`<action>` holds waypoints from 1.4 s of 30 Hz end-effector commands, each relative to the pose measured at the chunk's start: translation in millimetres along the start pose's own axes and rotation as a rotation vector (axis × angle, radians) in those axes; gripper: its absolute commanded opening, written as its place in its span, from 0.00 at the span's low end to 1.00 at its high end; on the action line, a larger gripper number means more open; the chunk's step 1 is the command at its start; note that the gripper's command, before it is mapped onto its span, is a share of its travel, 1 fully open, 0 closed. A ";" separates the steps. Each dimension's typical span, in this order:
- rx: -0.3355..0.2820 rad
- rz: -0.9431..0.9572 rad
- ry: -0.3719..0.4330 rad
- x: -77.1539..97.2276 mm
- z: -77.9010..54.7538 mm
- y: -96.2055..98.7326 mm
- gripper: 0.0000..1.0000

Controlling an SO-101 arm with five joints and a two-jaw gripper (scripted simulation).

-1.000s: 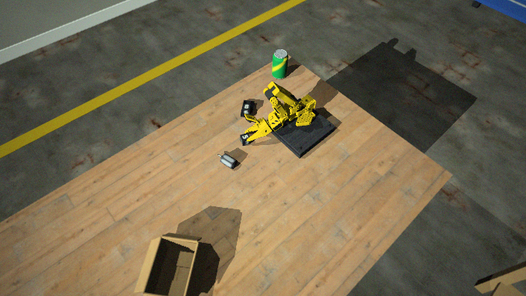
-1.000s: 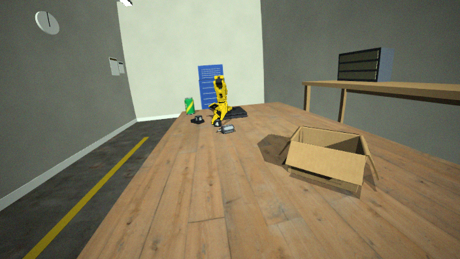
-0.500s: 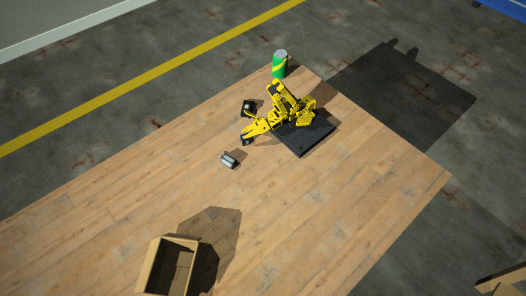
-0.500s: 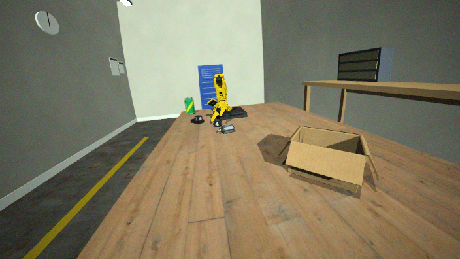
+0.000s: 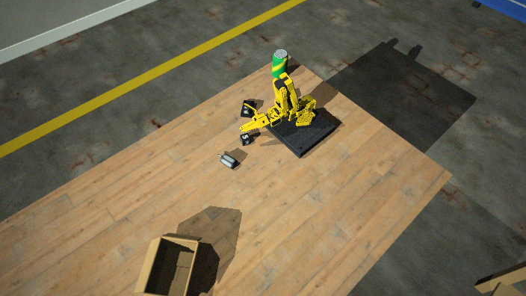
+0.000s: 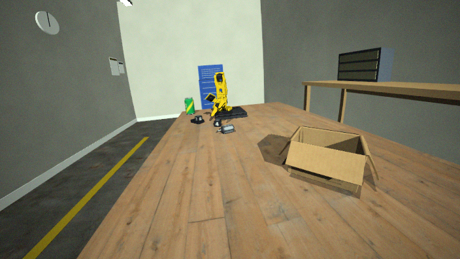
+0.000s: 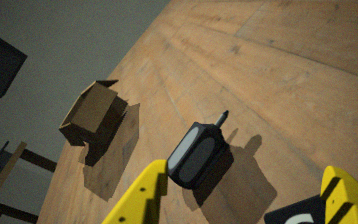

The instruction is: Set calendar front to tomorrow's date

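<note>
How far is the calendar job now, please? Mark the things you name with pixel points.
Done: I can confirm nothing finished.

In hand: nothing; the open gripper [image 5: 248,119] [image 6: 212,110] hangs above the table [image 5: 310,184] [image 6: 203,188] [image 7: 280,100].

Left: the cube with a 5 on top [image 5: 245,138] [image 6: 217,123] [image 7: 300,212] lies outside the tray [image 5: 245,114] [image 6: 197,121] and must go in.

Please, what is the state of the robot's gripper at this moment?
Gripper: open, holding nothing; the black cube with a 5 on top stands on the table outside its jaws.
</note>
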State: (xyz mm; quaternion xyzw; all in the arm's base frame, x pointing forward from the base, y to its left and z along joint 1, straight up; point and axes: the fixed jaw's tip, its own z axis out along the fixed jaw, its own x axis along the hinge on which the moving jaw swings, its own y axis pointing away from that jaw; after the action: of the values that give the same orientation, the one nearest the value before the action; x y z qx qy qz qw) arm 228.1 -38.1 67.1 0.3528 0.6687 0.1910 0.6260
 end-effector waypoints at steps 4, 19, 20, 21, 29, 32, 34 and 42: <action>-0.107 0.313 -0.059 -24.8 -8.5 25.9 0.35; -0.043 0.299 -0.011 -15.8 14.3 19.1 0.35; -0.033 0.287 -0.004 -15.0 16.6 18.5 0.35; -0.023 0.275 0.004 -14.1 19.1 17.9 0.35; 0.045 0.190 0.061 -9.3 34.2 14.7 0.35; 0.081 0.142 0.096 -7.3 41.5 13.7 0.35; 0.105 0.108 0.121 -6.3 46.1 13.2 0.35; 0.165 0.013 0.193 -4.6 57.4 13.4 0.35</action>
State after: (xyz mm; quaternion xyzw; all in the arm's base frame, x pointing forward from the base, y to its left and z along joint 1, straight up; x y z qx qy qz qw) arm 262.6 -43.6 76.2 0.4088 0.6485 0.2386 0.5961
